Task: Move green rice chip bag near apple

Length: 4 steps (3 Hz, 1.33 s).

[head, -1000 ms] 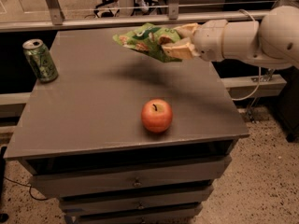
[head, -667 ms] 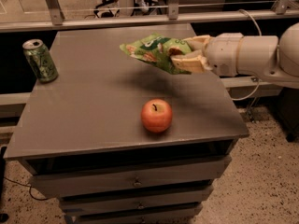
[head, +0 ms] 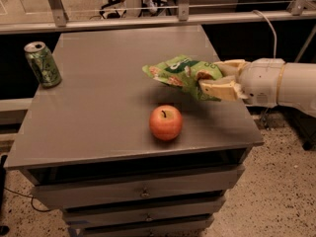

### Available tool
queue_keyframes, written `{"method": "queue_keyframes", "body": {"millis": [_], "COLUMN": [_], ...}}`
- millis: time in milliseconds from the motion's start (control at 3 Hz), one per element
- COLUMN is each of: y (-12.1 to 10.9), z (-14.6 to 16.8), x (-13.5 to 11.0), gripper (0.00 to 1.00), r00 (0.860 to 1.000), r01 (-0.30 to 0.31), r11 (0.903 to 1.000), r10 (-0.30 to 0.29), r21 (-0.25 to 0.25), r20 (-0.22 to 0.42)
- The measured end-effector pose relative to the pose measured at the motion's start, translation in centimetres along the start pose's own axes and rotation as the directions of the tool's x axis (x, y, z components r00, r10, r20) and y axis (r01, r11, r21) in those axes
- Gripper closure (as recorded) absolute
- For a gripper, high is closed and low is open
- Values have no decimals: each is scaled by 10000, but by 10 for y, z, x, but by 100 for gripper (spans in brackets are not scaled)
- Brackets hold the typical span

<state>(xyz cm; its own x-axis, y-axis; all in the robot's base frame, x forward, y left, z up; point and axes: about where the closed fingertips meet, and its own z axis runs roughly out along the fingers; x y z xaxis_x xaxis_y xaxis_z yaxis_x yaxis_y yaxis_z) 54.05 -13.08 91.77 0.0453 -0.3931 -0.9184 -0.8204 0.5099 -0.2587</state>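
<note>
Apple (head: 166,123) sits near the front of your surface (head: 98,117). Just behind it, your claw (head: 207,77) is clamped on the green rice chip bag (head: 178,73), held above the surface. Soda can (head: 43,64) is at the far left.

Bag carried forward, closer to the apple.

Over the last second the gripper (head: 207,78) has drawn back from the far part of the table toward its front and toward the right edge of the view, so less of the arm now reaches over the tabletop. The bag (head: 174,73) pinched between its fingers has travelled with it. It was well behind the apple (head: 166,123) and is now just behind and slightly right of it, and it sits lower in the view, though it is not resting on the table.
</note>
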Motion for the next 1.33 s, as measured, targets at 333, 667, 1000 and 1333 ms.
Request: {"method": "queue_keyframes", "body": {"millis": [333,667,1000,1333], "y": [4,7,9,10], "z": [-9,-11,-3,7], "x": [11,18,22,22], "gripper": [84,61,37,14], "r00": [9992,9978,9968,9965], "r01": [-332,-546,-690,-746], "r11": [9994,9985,9975,9972], "r10": [334,550,695,746], "r21": [83,100,142,22], "r20": [-234,-372,-388,-388]}}
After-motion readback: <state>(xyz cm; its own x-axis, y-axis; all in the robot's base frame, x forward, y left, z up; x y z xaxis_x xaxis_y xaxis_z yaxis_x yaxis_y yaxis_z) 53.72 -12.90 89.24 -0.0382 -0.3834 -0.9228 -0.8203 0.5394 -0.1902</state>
